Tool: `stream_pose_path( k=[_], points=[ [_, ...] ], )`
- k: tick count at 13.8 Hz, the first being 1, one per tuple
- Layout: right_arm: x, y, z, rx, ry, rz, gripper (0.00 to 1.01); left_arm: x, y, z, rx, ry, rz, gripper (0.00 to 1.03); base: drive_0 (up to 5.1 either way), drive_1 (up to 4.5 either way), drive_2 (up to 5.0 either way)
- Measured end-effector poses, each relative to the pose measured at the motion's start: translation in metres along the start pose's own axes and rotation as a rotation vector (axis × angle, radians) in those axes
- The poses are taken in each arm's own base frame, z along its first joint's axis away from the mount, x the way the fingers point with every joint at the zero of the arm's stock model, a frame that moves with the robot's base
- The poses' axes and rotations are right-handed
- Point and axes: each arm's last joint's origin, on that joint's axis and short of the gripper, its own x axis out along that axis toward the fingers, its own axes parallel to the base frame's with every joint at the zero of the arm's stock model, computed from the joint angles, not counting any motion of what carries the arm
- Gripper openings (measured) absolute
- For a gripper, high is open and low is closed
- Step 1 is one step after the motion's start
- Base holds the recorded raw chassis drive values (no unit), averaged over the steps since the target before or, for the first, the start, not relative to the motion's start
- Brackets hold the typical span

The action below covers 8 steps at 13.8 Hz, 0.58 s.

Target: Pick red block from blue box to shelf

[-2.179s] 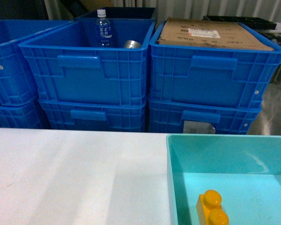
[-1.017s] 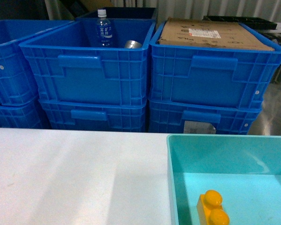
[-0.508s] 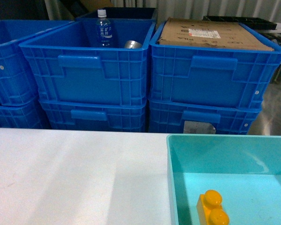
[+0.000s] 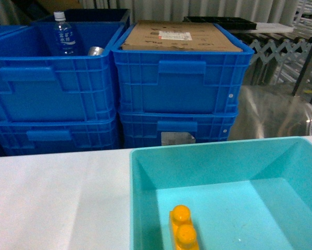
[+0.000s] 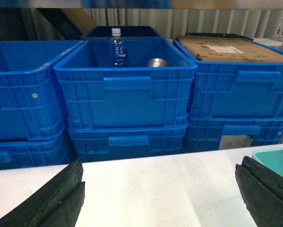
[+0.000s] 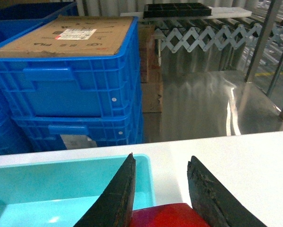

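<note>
The red block (image 6: 167, 216) sits pinched between the two dark fingers of my right gripper (image 6: 161, 158), which is shut on it; only the block's top shows at the frame's bottom edge. It hangs above the right rim of the turquoise blue box (image 6: 61, 189) on the white table. The head view looks into the blue box (image 4: 239, 161) and shows neither gripper. My left gripper (image 5: 160, 165) is open wide over bare white table, holding nothing. The shelf's shiny steel tier (image 6: 202, 104) and posts (image 6: 263, 40) lie beyond the table.
A yellow two-stud brick (image 4: 182, 232) lies in the blue box. Stacked dark blue crates (image 4: 176, 78) stand behind the table, one holding a cardboard box (image 4: 179, 35), another a water bottle (image 4: 63, 35). A folding roller conveyor (image 6: 202, 35) stands far back.
The head view has swung to the right: the crates and the blue box have slid left in frame, and the box's right side and the steel surface now show.
</note>
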Motion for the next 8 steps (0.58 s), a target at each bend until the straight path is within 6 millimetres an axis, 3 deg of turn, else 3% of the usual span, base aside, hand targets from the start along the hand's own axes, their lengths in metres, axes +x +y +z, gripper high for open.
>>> stream_pose_path(
  k=[8],
  points=[
    [0.0000, -0.0001, 0.0000, 0.000, 0.000, -0.001, 0.28, 0.0000, 0.0000, 0.0000, 0.000, 0.000, 0.000, 0.98, -1.6, -1.63, -1.6]
  ],
)
